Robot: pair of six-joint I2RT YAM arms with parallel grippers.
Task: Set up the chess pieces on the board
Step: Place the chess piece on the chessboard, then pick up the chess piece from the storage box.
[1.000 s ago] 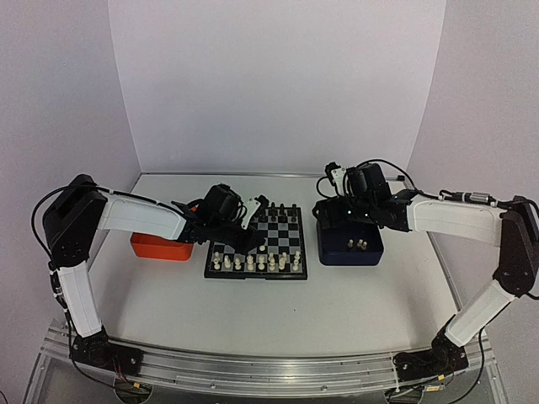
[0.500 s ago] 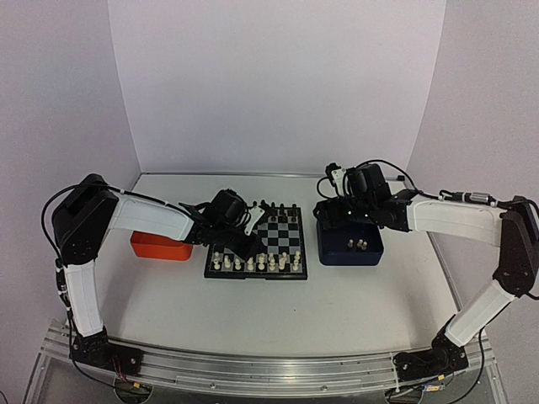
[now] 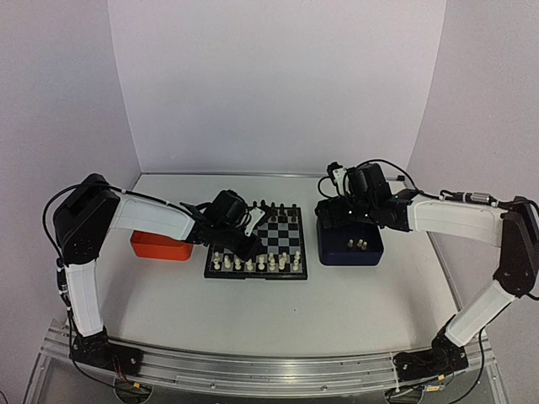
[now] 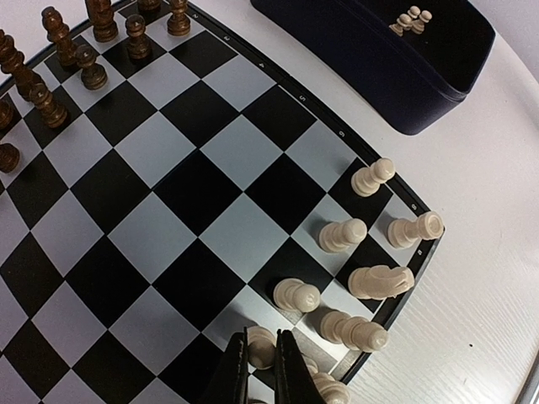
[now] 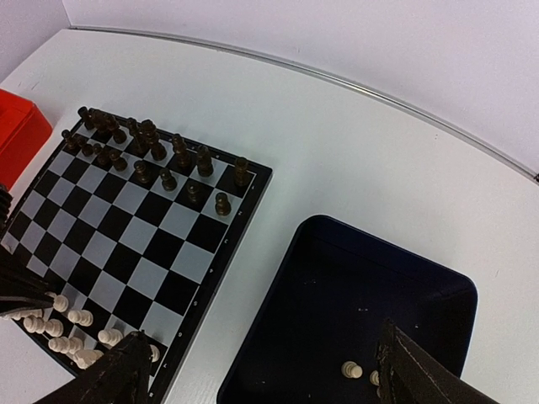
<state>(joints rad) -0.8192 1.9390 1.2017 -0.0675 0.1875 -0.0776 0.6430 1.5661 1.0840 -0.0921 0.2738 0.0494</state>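
The board (image 3: 283, 228) lies mid-table, with cream-white chess pieces (image 3: 253, 263) in its near rows and dark ones at the far side. My left gripper (image 4: 261, 370) is low over the near rows (image 3: 251, 246), shut on a cream-white pawn (image 4: 259, 345) that stands on the board. Other cream pieces, including a knight (image 4: 379, 282), stand beside it near the board's right corner. My right gripper (image 5: 261, 380) is wide open and empty above the dark blue tray (image 5: 337, 295), which holds a few cream pieces (image 5: 352, 369); it also shows in the top view (image 3: 337, 210).
The dark chessmen (image 4: 76, 50) crowd the board's far rows (image 5: 143, 143). The orange tray (image 3: 156, 247) sits left of the board, under my left arm. The dark blue tray (image 3: 349, 255) sits right of the board. White walls enclose the table's back and sides.
My left arm has shifted a little and its gripper has settled lower over the board's near rows. The right arm has not moved.
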